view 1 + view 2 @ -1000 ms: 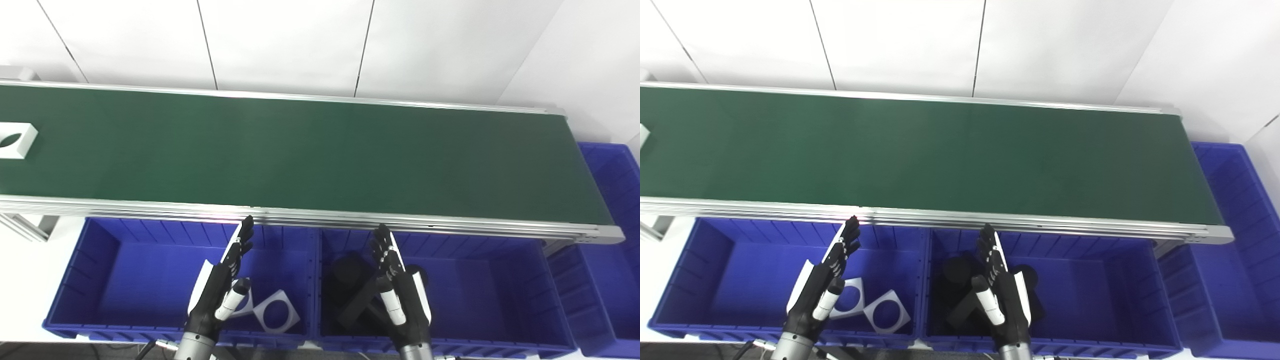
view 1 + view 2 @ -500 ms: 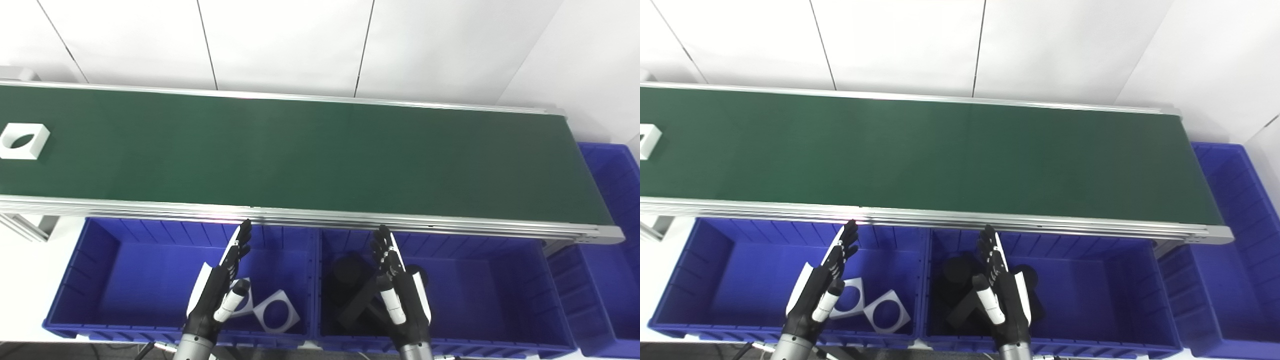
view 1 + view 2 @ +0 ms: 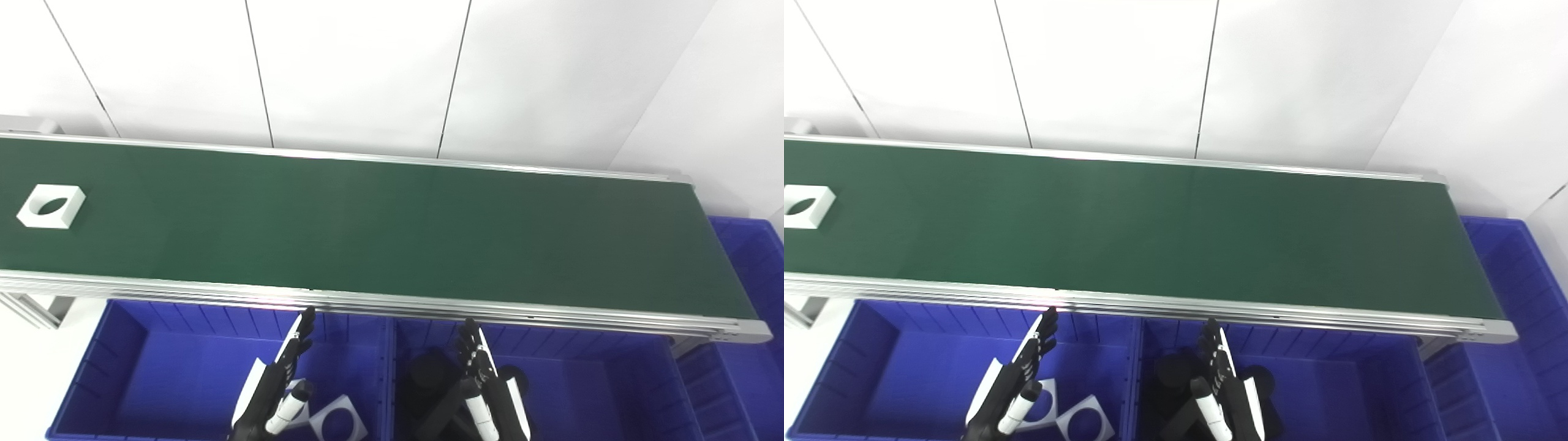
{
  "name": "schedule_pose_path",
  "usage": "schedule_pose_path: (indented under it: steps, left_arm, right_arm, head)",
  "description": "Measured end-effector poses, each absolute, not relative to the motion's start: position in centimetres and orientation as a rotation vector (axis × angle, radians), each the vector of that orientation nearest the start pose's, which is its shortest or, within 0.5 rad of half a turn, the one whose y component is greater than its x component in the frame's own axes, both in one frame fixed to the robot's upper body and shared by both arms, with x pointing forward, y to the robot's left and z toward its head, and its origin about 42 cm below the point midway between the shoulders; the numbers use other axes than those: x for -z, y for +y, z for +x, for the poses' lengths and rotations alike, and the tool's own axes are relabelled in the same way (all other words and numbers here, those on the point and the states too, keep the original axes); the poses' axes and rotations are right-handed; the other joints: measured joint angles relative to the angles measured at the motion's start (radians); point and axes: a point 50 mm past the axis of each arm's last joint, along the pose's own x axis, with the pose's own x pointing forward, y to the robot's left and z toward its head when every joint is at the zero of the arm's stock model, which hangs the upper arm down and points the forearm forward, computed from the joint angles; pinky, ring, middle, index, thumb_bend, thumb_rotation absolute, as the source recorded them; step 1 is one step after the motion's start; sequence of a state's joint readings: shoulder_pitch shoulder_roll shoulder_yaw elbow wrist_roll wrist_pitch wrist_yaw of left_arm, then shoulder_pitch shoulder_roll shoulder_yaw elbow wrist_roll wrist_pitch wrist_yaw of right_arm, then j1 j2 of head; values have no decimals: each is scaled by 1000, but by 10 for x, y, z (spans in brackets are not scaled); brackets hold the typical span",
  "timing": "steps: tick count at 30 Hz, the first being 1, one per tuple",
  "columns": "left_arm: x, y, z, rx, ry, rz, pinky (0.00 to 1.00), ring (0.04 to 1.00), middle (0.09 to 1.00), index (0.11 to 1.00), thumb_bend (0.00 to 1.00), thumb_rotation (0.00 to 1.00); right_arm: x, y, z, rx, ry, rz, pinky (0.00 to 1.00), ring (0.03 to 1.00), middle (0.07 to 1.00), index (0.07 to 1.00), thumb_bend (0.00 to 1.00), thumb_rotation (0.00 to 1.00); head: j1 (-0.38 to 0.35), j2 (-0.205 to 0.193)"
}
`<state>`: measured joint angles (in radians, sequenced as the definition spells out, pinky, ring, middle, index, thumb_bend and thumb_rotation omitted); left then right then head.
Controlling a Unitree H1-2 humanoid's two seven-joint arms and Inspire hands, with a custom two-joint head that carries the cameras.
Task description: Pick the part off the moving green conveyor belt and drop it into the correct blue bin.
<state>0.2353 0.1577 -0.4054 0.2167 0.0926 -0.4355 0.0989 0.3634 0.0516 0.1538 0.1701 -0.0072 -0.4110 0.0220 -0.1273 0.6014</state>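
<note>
Beneath belt bearing white part, both empty hands splayed over part-filled blue bins

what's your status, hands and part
Left hand and right hand open, empty, over the blue bins. White part at far left of the belt, untouched. Nothing in the way.

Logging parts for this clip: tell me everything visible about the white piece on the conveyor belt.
The white part is a flat square block with a round hole through its middle, through which the belt shows dark. It looks matte, perhaps plastic. It lies flat near the left end of the green conveyor belt, about midway across it, turned slightly askew to the belt's edges. Only the belt touches it; both hands are far off, over the bins.
</note>
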Motion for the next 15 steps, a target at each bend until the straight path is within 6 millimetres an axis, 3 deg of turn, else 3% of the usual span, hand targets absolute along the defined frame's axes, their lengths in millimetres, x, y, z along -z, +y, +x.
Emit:
schedule_pose_path:
  steps: [15]
  left_arm:
    - [-6, 173, 163, 306, 18, 153, 966, 991, 1000, 995, 776, 1000]
  right_arm:
    - [-6, -169, 138, -57, 101, 85, 990, 968, 974, 1000, 807, 838]
  head:
    - [5, 14]
